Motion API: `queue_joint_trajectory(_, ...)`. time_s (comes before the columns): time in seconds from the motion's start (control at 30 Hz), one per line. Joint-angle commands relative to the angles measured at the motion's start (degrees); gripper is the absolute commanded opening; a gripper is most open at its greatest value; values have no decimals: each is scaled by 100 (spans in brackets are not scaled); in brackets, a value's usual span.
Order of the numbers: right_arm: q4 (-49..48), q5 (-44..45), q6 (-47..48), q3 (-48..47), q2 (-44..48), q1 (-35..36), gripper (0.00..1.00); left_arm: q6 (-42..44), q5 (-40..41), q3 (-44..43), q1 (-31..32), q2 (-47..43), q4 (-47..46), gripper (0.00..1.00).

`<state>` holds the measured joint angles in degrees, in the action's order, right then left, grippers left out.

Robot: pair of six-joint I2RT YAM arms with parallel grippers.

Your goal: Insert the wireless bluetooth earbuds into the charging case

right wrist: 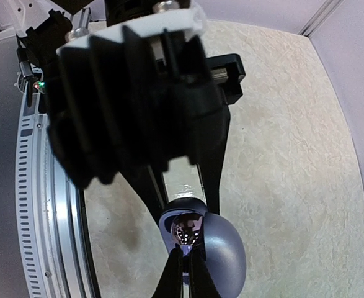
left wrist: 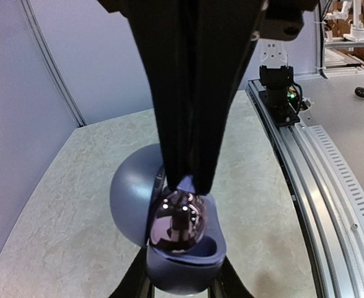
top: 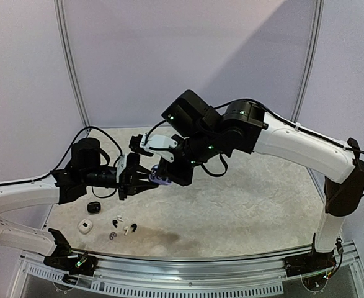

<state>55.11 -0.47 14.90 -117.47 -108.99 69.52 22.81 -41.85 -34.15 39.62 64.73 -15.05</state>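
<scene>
My left gripper [top: 146, 178] [left wrist: 182, 284] is shut on the base of a greyish-lavender charging case [top: 163, 180] [left wrist: 180, 264] [right wrist: 180, 210], held in the air. Its lid [left wrist: 131, 197] [right wrist: 224, 254] stands open. My right gripper [top: 167, 172] [right wrist: 186, 268] comes down from above with its black fingers [left wrist: 188, 124] shut on a lavender earbud [left wrist: 188, 184] [right wrist: 186, 249]. The earbud sits at the mouth of the case's glossy inner well [left wrist: 177, 222]. How deep it is seated is hidden by the fingertips. Other earbuds, a black one [top: 115, 221], a white one [top: 129, 229] and a grey one [top: 112, 236], lie on the table.
A black case [top: 93, 207] and a white case [top: 85, 227] rest on the table [top: 250, 205] at the near left, below the left arm. A metal rail [top: 200, 264] [left wrist: 330, 186] runs along the table's near edge with the arm bases on it.
</scene>
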Motion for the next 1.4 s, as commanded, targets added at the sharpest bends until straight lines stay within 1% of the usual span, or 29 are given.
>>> queue_joint_trajectory(0.0, 63, 123, 170, -106, -179, 49, 0, 152, -78, -55, 90, -117, 63, 0)
queue_joint_trajectory(0.33, 367, 353, 337, -91, -303, 51, 0, 150, -104, 21, 108, -186, -14, 0)
queue_joint_trajectory(0.87, 497, 558, 702, -118, -379, 51, 0, 229, -116, 12, 125, -206, 60, 0)
queue_joint_trajectory(1.3, 210, 541, 748, -127, -398, 61, 0, 291, -74, -15, 141, -180, 139, 0)
queue_joint_trajectory(1.37, 111, 511, 722, -118, -418, 55, 2, 301, -79, -16, 143, -183, 128, 0)
